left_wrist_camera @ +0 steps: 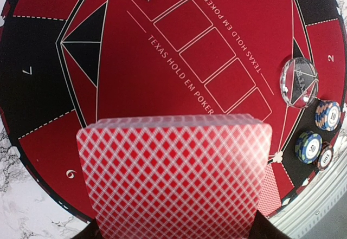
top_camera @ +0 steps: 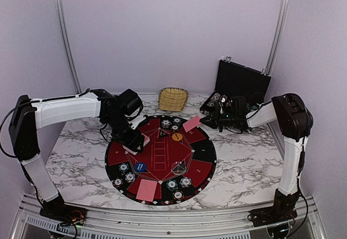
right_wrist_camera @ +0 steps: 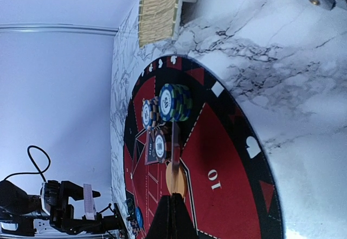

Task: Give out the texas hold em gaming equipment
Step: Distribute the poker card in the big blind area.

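Observation:
My left gripper point(top_camera: 135, 142) is shut on a deck of red-backed cards point(left_wrist_camera: 174, 176) and holds it above the left part of the round mat point(top_camera: 162, 153). My right gripper point(top_camera: 205, 121) is shut on a single red-backed card point(top_camera: 191, 123), held over the mat's far right edge; the right wrist view shows the card edge-on point(right_wrist_camera: 174, 147). Chip stacks point(top_camera: 171, 124) and an orange disc point(top_camera: 177, 137) lie below it. A blue disc point(top_camera: 140, 167), a clear disc point(top_camera: 178, 167), a flat card point(top_camera: 146, 190) and more chip stacks point(top_camera: 179, 186) lie on the near half of the mat.
A wicker basket point(top_camera: 173, 98) stands behind the mat. An open black case point(top_camera: 241, 82) with a chip tray point(top_camera: 216, 103) stands at the back right, close to my right arm. Marble table point(top_camera: 244, 157) surrounds the mat.

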You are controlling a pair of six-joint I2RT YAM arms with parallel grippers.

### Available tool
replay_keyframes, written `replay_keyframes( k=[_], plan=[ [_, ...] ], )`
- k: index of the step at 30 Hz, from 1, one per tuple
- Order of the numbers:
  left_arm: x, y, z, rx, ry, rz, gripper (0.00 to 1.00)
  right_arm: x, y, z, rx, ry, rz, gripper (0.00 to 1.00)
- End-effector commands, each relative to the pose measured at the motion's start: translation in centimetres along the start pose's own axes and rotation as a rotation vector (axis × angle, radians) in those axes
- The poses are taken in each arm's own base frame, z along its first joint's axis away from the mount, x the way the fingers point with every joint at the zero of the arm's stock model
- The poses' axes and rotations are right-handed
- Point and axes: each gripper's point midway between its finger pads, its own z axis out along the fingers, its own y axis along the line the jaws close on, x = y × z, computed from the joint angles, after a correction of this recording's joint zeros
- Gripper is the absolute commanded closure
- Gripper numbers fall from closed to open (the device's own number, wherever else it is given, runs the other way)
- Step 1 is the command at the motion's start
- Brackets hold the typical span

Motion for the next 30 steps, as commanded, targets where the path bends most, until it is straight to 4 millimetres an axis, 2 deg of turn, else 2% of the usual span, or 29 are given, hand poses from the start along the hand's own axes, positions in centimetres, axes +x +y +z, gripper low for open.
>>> replay_keyframes(
  k=[1,9,14,17,20,24,30],
  plan=[
    [-0.6,-0.2,-1.0,0.019,-0.036,0.007,0.44,-0.9,-1.2,0.5,0.04,-0.003,-0.022,1.0],
    [-0.6,-0.4,-0.8,0.026,-0.032,0.008,0.44,-0.3,-3.1,0.8,0.106,0.025,-0.037,1.0],
    [-0.7,-0.5,-0.8,0.035,-0.03,0.009,0.44,0.1,-4.3,0.6,0.206,0.031,-0.082,1.0],
    [-0.7,-0.6,-0.8,0.04,-0.029,0.009,0.44,0.3,-4.8,0.5,0.262,0.038,-0.112,0.94],
    [-0.7,-0.7,-0.8,0.046,-0.029,0.012,0.44,0.8,-5.3,0.4,0.348,0.058,-0.157,0.83],
    [-0.7,-0.8,-0.9,0.052,-0.029,0.012,0.44,1.1,-5.4,0.4,0.425,0.071,-0.216,0.73],
    [-0.8,-1.2,-1.1,0.064,-0.032,0.019,0.44,1.0,-5.0,-1.0,0.55,0.046,-0.298,0.55]
  ],
)
